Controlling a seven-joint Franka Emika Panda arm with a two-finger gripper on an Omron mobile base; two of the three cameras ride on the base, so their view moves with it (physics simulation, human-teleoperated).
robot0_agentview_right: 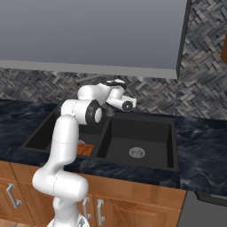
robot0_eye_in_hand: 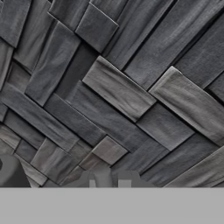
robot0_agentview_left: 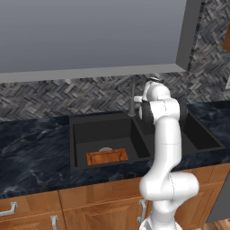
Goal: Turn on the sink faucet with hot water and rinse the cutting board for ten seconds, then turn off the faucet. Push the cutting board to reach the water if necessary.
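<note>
My claw (robot0_agentview_right: 107,107) is hovering up by the faucet (robot0_agentview_left: 132,99) at the back of the sink (robot0_agentview_left: 77,134), and I cannot tell whether its jaws are parted or closed, since my own wrist is hiding them from both base cameras and my hand camera is looking straight into the grey herringbone backsplash (robot0_eye_in_hand: 118,87) at close range. The cutting board (robot0_agentview_left: 107,157) is lying flat on the floor of the left basin, near the front wall and just in front of that basin's drain (robot0_agentview_left: 105,149). No stream is running that I can make out, so I judge I am working on the first step, opening the tap to hot. Next I am needing to find the handle and nudge it the right way.
</note>
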